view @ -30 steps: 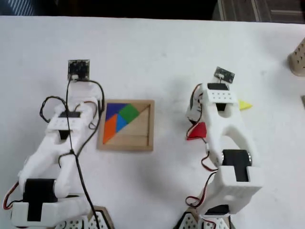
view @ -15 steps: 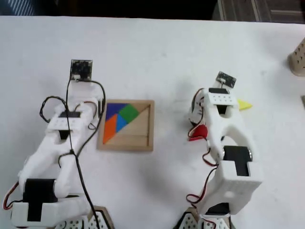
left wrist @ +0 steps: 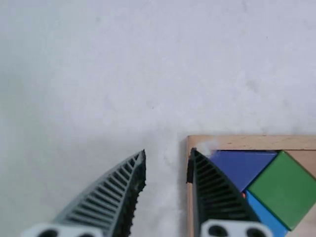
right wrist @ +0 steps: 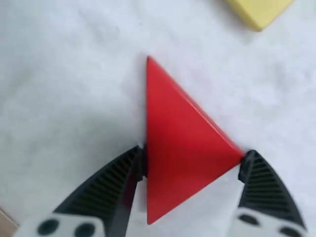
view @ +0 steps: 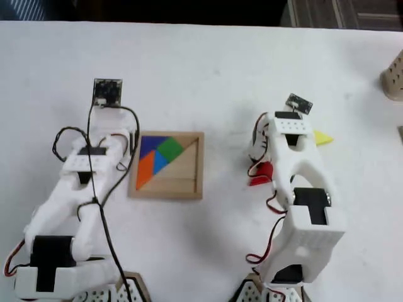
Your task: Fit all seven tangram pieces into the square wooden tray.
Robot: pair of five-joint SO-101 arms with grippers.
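Observation:
The square wooden tray [view: 189, 185] lies left of centre and holds blue [view: 149, 146], green [view: 170, 148], orange [view: 145, 173] and light blue pieces. My left gripper [left wrist: 168, 158] is open at the tray's far left corner [left wrist: 247, 142]; one finger [left wrist: 210, 185] overlaps that corner, beside the blue piece [left wrist: 239, 165] and the green one [left wrist: 284, 190]. My right gripper [right wrist: 192, 158] is shut on the red triangle [right wrist: 182, 148], its fingertips against two sides. In the high view the red triangle [view: 260, 173] sits at the right arm's left flank. A yellow piece [view: 323, 138] [right wrist: 259, 10] lies just beyond.
A beige object [view: 393, 78] stands at the table's right edge. Loose cables [view: 69, 135] hang from the left arm, close to the tray's left side. Open white tabletop stretches between the tray and the right arm and across the back.
The right arm has shifted slightly. The red triangle under it, a flat triangle before, now looks narrower and more compact in the high view. The left arm's wrist camera has shifted slightly right; the tray has not moved.

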